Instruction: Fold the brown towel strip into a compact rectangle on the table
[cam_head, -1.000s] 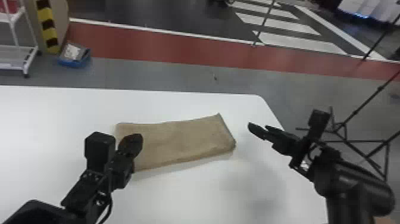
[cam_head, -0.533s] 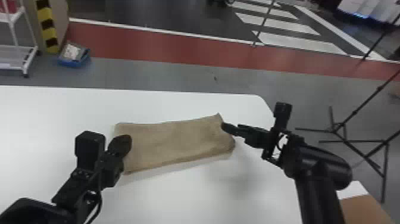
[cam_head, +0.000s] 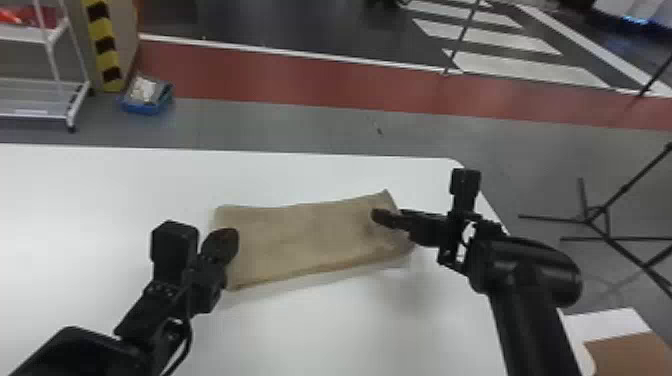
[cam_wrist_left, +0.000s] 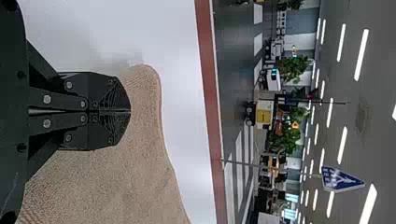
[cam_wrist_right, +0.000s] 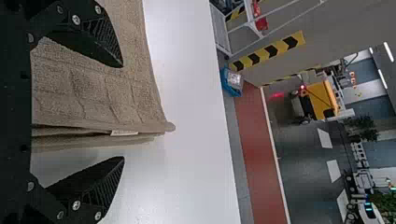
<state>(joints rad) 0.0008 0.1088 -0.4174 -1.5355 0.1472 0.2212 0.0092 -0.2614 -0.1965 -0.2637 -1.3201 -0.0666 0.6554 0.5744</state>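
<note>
The brown towel strip (cam_head: 310, 240) lies folded in a long rectangle on the white table. At its left end is my left gripper (cam_head: 220, 242), whose fingers meet over the cloth in the left wrist view, gripper (cam_wrist_left: 130, 111); whether cloth is pinched between them I cannot tell. My right gripper (cam_head: 382, 217) is at the towel's right end. In the right wrist view that gripper (cam_wrist_right: 123, 112) stands open, one finger over the towel (cam_wrist_right: 93, 88) and the other beyond its layered edge, above bare table.
The table (cam_head: 325, 340) has its right edge beside the right arm. Beyond it stand a white rack (cam_head: 30, 82), a blue bin (cam_head: 146, 97) and a black tripod (cam_head: 600, 215) on the floor.
My right gripper has moved left, from off the towel's right side to its right end. The left gripper has shifted slightly left and down, then stayed near the left end.
</note>
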